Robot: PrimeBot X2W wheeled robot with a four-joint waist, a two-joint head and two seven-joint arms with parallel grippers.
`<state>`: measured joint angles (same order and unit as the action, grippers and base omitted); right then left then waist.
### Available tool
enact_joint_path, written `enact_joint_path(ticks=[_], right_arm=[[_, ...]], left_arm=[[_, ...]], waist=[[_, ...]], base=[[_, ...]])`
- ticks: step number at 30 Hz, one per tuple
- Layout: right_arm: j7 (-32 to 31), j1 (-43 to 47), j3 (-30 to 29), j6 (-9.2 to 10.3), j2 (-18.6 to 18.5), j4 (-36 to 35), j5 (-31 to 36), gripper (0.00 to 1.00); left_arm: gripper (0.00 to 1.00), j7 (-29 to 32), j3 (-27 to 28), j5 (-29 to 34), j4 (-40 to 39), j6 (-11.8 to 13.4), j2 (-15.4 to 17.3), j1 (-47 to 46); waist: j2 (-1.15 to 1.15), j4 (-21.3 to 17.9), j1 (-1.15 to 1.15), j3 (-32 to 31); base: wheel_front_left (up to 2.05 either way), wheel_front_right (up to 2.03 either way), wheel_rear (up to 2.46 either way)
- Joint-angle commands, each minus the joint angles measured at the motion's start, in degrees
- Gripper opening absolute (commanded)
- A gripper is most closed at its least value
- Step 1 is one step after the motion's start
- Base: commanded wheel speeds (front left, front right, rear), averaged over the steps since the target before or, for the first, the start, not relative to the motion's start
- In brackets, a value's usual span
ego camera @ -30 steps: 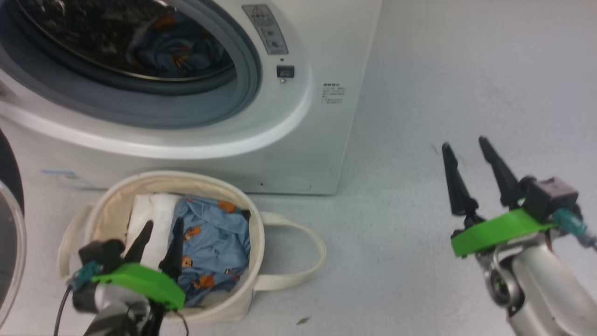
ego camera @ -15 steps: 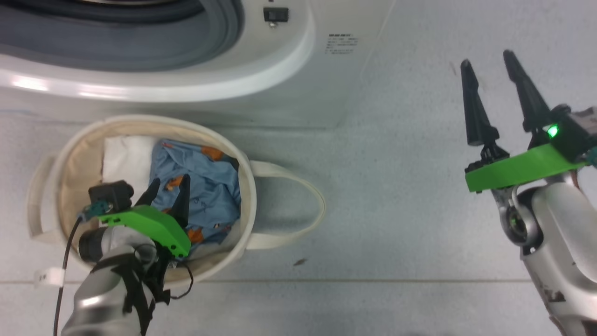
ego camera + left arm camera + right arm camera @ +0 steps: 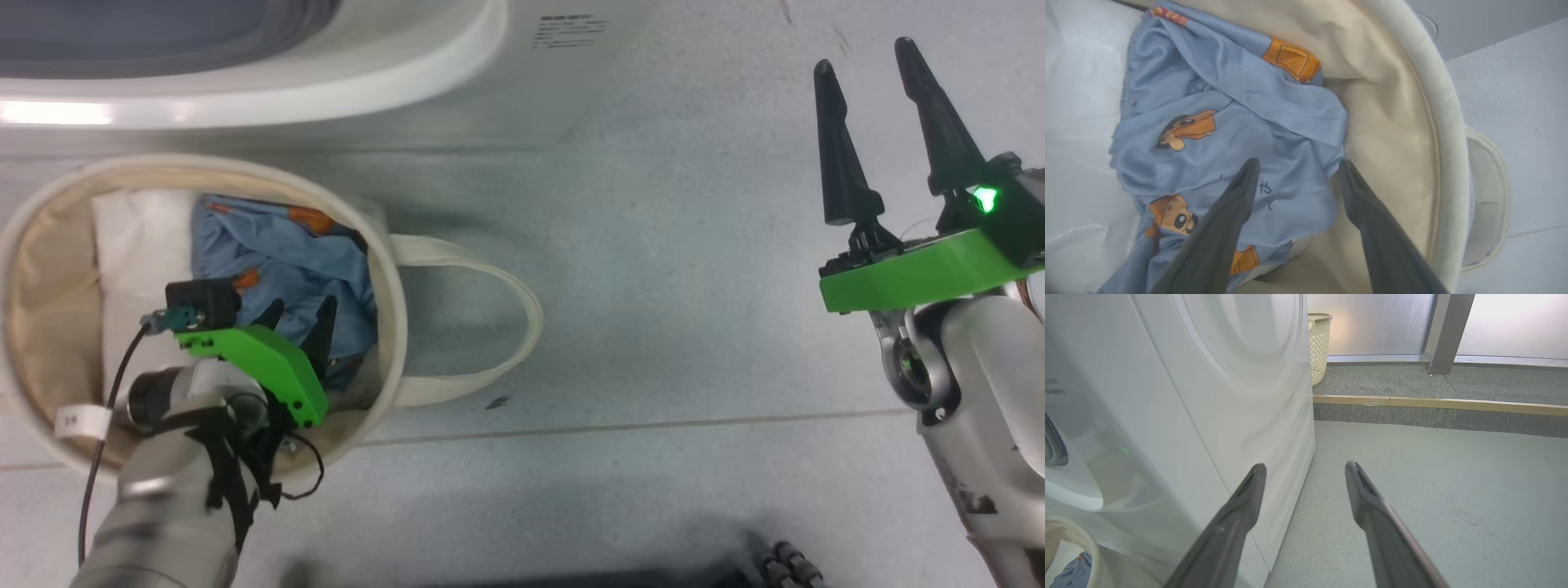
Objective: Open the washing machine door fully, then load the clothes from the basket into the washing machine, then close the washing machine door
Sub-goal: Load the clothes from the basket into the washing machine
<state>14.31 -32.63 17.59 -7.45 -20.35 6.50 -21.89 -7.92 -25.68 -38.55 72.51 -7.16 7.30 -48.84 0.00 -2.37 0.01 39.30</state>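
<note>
The cream basket stands on the floor in front of the white washing machine. The light-blue clothes with orange cartoon prints lie inside it. My left gripper reaches down into the basket and stands open. In the left wrist view its fingers hang just over the clothes, near the basket's inner wall, holding nothing. My right gripper is open and empty over bare floor at the right, beside the machine's side panel. The washing machine door is out of view.
A plain white pad lies in the basket left of the clothes. One loop handle rests on the floor to the right. A perforated cream hamper and a raised step lie beyond the machine.
The head camera has tilted down, so the drum has left the picture. My left gripper has sunk deeper into the basket, still open. The right gripper stays open.
</note>
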Motion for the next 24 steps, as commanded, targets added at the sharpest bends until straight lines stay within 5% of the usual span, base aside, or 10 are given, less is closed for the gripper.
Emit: enact_joint_path(ticks=[1, 24], right_arm=[[0.7, 0.9, 0.2, -0.03, -0.4, -2.2, 0.5, 1.0], [0.7, 5.4, -4.4, -0.03, 0.5, -8.3, 3.1, 1.0]], left_arm=[[1.0, 0.4, 0.6, -0.7, 0.1, -0.3, 2.8, 0.2], [1.0, 6.3, -1.3, -1.0, 1.4, -0.1, 6.3, -2.3]], waist=[[0.0, -1.3, -0.01, 1.3], [0.0, -8.3, -0.01, 6.0]], base=[[0.0, 0.0, 0.0], [0.0, 0.0, 0.0]])
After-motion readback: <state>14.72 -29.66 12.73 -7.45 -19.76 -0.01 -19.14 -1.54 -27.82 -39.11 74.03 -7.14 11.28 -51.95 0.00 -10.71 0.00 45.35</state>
